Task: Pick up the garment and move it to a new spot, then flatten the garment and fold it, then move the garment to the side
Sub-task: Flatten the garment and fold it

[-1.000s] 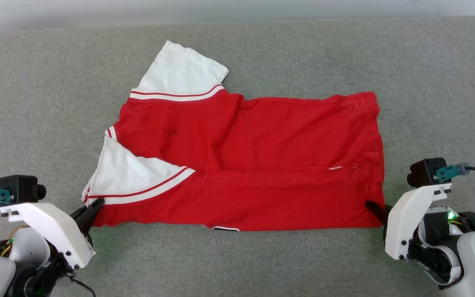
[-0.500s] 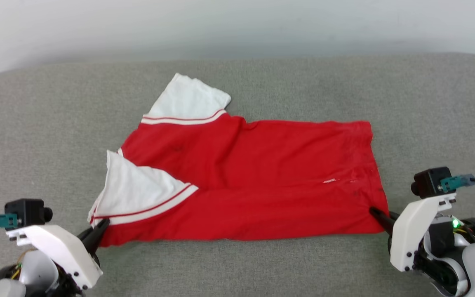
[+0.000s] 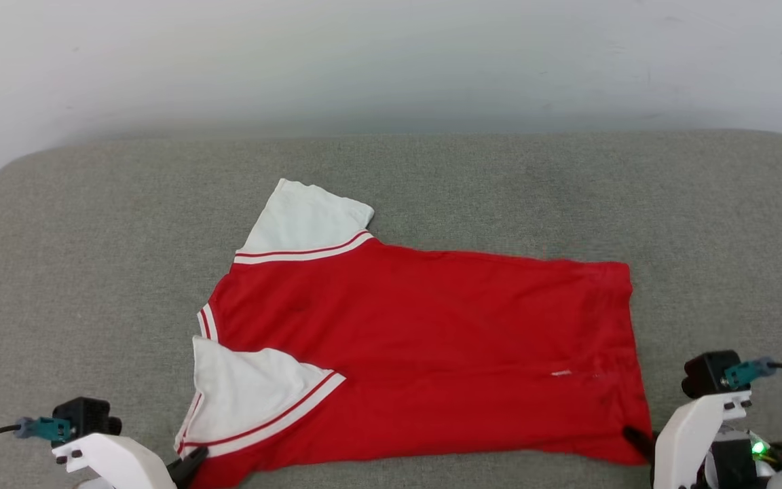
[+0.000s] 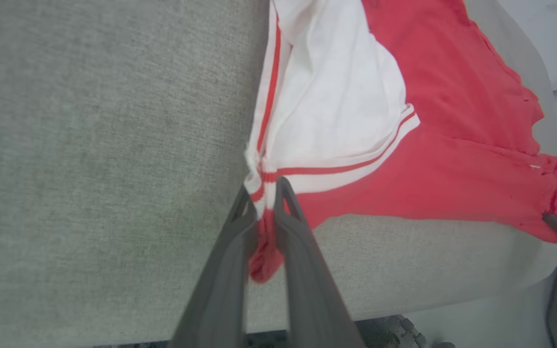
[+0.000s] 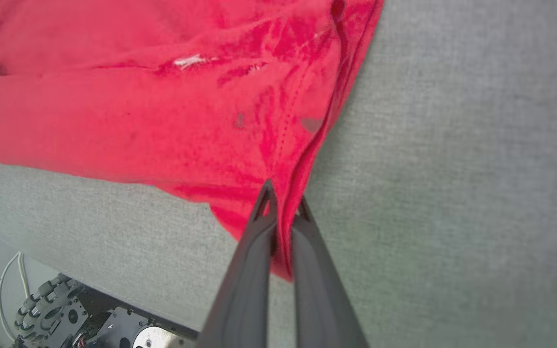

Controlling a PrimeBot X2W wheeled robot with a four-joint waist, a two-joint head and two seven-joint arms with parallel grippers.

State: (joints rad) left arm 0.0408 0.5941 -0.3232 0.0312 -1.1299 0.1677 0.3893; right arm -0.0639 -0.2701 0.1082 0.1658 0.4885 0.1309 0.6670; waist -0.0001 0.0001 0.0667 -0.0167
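We see the garment spread nearly flat on the grey fabric-covered counter. Its red body runs from the robot's left to its right, with the hem at the right end. The far sleeve, white with a red-and-white striped band, points away from the robot. The near sleeve lies folded over the red cloth at the near left corner.

The garment's near edge lies close to the counter's near edge. The left tool is closed on the near left corner, with striped trim and red cloth pinched between its two dark fingers. The right tool is clamped tight on the near right corner at the hem. We cannot tell whether either corner is lifted off the counter. A pale wall stands behind the counter's far edge.
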